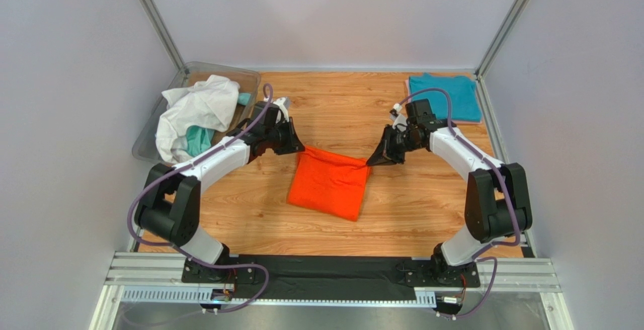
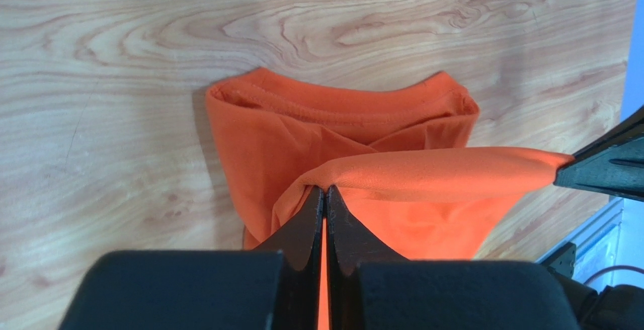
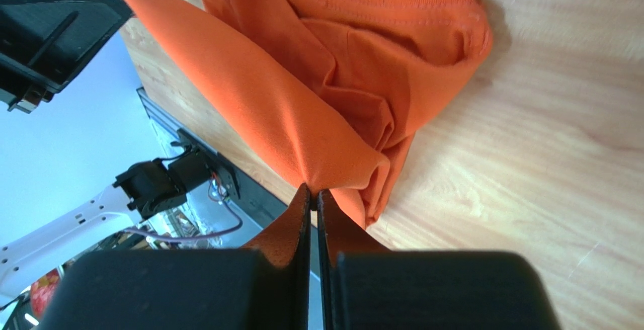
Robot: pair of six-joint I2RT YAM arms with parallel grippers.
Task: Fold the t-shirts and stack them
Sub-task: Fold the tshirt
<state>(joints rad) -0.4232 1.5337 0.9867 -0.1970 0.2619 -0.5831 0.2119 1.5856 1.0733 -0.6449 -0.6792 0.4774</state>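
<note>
Orange t-shirt (image 1: pixel 329 187) far edge: clamps it tight at each end with left gripper (image 2: pixel 325 194) and right gripper (image 3: pixel 313 193), edge taut left-right, bulk lying on the near side.

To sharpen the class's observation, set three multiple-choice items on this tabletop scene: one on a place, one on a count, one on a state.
1. Where is the white t-shirt? A draped over the clear bin, far left; B far right corner; C table centre.
2. How many arms touch the orange t-shirt? A none; B one; C two.
3. The left jaws and right jaws are: A wide open; B shut on its cloth; C shut on nothing.
Key: 1 A, it hangs over the bin's rim; 2 C, each arm grips its lifted edge; 3 B, both wrist views show cloth pinched.
</note>
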